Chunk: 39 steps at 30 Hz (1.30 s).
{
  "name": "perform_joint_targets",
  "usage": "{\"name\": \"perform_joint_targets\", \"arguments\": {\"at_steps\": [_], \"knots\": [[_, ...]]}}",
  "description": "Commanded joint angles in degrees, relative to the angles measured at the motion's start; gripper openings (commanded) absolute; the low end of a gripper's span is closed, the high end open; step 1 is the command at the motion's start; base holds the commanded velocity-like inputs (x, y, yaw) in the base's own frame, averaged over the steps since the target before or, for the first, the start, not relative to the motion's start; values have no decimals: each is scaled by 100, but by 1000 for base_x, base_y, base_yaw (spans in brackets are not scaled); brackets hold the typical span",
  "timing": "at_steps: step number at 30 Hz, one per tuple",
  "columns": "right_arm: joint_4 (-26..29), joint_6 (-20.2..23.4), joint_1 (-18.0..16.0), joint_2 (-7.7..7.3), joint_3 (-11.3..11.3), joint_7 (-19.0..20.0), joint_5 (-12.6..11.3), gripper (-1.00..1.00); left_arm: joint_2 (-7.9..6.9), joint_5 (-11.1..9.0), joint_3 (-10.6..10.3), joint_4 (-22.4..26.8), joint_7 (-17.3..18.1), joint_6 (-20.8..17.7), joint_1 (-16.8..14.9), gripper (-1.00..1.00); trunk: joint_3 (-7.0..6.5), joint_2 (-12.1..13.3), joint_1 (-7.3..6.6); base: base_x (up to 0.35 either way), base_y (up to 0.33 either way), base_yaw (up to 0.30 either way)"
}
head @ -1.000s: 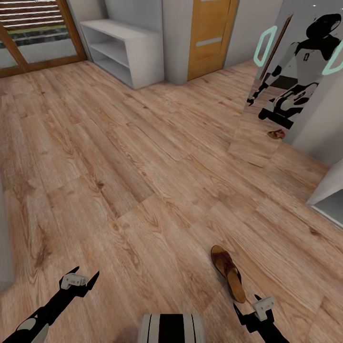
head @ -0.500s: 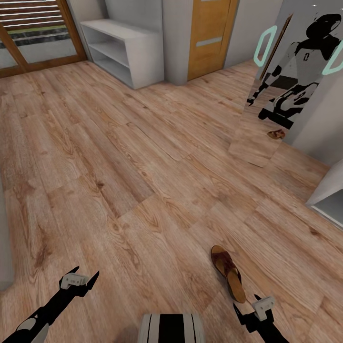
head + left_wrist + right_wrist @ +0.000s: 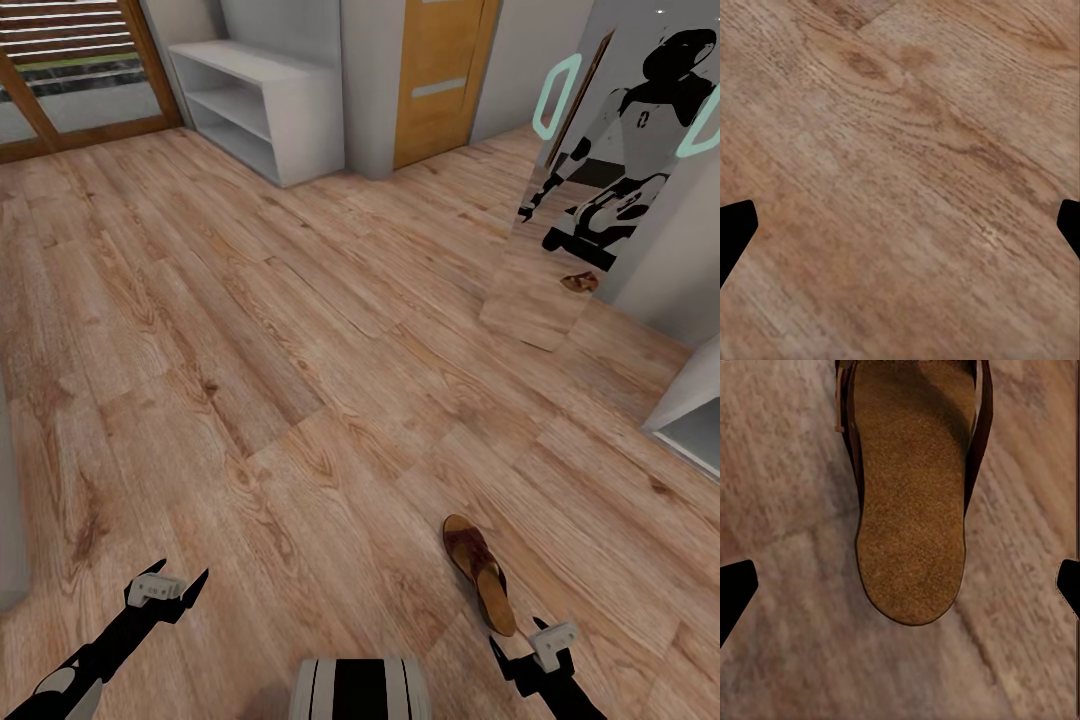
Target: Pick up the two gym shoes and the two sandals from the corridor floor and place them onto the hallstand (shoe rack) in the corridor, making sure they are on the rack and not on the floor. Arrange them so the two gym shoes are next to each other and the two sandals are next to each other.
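We are seeing a warm brown wood floor (image 3: 300, 330) with dark knots and wavy grain lines. A sandal (image 3: 480, 572) is showing a tan cork-coloured footbed and dark maroon-brown edges. The shoe rack (image 3: 262, 105) is looking pale grey-white. The door (image 3: 440, 75) is glowing orange-brown. Our grippers are showing black fingers (image 3: 196, 583) with grey-white parts.

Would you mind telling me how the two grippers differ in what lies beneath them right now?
The right gripper hangs just above a sandal, whose tan footbed lies between its spread fingers; the left gripper hangs over bare corridor floor. The right sits beside the sandal's near end; the left has nothing near. Both are open and empty.
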<state>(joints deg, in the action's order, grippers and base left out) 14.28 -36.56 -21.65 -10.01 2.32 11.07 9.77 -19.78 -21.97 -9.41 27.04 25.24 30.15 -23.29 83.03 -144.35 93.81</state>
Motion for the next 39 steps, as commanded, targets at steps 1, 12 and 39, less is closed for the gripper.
{"name": "perform_joint_targets", "arguments": {"at_steps": [1,12,39], "knots": [[0,0,0,0,0,0,0,100,0,0,0,0,0,0,0,100,0,0,0,0,0,0],[-9,0,-170,-2,182,2,-59,100,0,0,12,-4,6,0,0,100,0,0,0,0,0,0],[-21,0,-384,-14,257,1,-71,100,0,0,10,-6,7,0,0,100,0,0,0,0,0,0]]}}
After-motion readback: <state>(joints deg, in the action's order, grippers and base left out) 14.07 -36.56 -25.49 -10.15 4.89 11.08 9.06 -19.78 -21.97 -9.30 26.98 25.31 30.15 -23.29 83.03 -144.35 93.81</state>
